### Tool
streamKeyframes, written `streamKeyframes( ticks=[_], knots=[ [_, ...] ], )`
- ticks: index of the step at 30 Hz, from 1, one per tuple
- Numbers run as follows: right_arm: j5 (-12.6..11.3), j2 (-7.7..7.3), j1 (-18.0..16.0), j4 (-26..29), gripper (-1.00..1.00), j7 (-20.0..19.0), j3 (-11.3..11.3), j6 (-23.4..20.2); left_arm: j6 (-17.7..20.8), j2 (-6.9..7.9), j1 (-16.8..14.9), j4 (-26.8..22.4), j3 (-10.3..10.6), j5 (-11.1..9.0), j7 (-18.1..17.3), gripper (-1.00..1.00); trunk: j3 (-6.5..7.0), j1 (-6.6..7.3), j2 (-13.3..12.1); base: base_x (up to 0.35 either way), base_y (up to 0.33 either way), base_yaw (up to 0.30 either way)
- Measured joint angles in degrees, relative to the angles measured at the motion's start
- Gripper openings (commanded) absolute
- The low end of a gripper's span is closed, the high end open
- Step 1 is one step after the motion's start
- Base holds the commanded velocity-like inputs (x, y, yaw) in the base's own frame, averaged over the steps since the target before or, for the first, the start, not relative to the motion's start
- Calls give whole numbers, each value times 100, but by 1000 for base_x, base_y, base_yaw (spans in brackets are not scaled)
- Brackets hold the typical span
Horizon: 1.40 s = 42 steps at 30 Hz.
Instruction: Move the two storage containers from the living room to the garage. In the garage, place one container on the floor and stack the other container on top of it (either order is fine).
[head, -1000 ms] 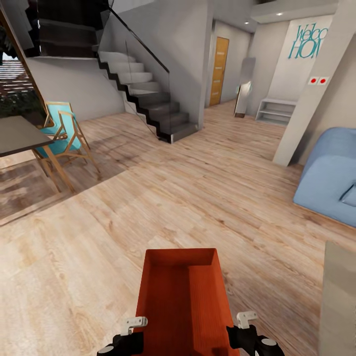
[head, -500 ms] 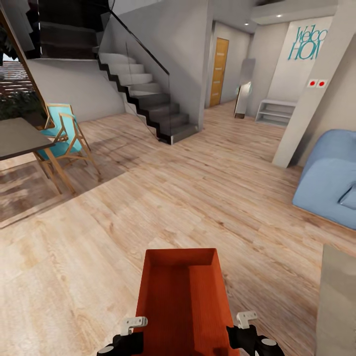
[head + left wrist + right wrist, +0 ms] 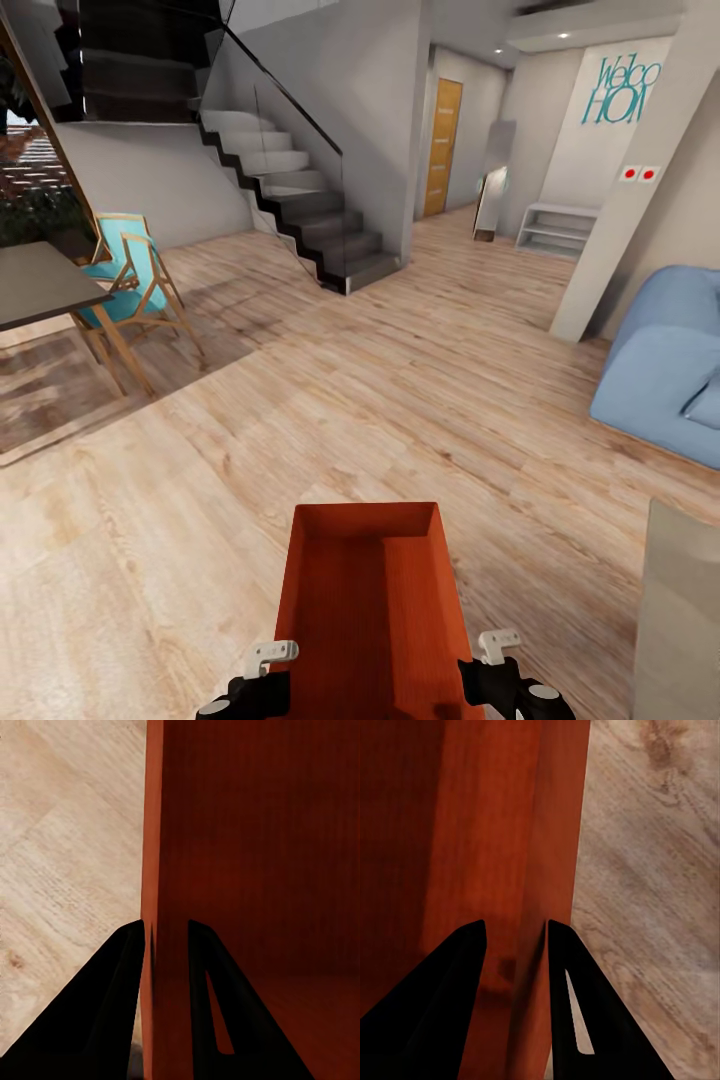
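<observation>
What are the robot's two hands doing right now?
Left gripper: shut on the left wall of the orange container.
Right gripper: shut on the container's right wall.

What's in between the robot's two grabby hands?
The orange-red storage container. In the head view it sits between the left end effector and the right end effector, each pinching one thin side wall, as the wrist views show.
</observation>
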State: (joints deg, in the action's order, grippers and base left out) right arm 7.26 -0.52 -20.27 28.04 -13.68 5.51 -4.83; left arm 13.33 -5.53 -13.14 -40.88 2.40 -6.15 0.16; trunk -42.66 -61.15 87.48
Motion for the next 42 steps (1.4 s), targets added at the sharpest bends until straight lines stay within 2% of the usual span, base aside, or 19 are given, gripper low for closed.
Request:
streamKeyframes(
  ticks=[42],
  knots=[
    [-2, 1, 1, 0, -100, 2, -1, 1, -3, 8, 0, 1, 19, -5, -1, -100, 758, 923, -1685, 0, 0, 0]
  ],
)
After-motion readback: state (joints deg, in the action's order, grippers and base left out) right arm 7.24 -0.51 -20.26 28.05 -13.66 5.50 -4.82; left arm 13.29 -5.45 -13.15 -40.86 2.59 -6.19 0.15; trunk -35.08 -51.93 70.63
